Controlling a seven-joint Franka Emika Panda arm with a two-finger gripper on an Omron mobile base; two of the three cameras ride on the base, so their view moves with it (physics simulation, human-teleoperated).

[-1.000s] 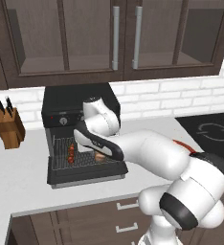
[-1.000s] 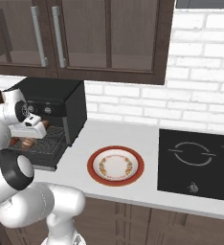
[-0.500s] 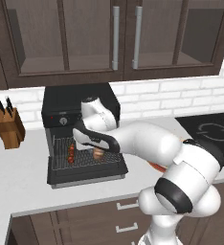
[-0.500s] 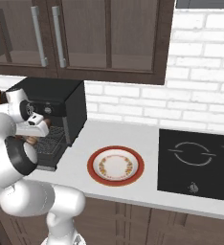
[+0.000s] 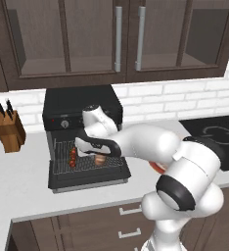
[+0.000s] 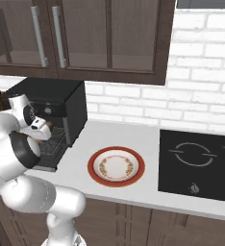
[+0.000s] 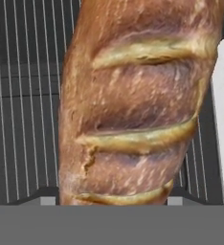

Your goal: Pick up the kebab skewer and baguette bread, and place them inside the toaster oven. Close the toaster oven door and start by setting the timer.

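Over the wire rack of the toaster oven (image 5: 82,112) my claw (image 5: 99,156) grips the baguette bread (image 7: 138,100) across its middle, beside the kebab skewer (image 5: 73,157); I judge the loaf light, stiff and crusty, best held mid-length without crushing.

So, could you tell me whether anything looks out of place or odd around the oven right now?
Nothing stands out. The skewer lies on the rack of the oven, the door is down, and the bread is between the fingers of the gripper.
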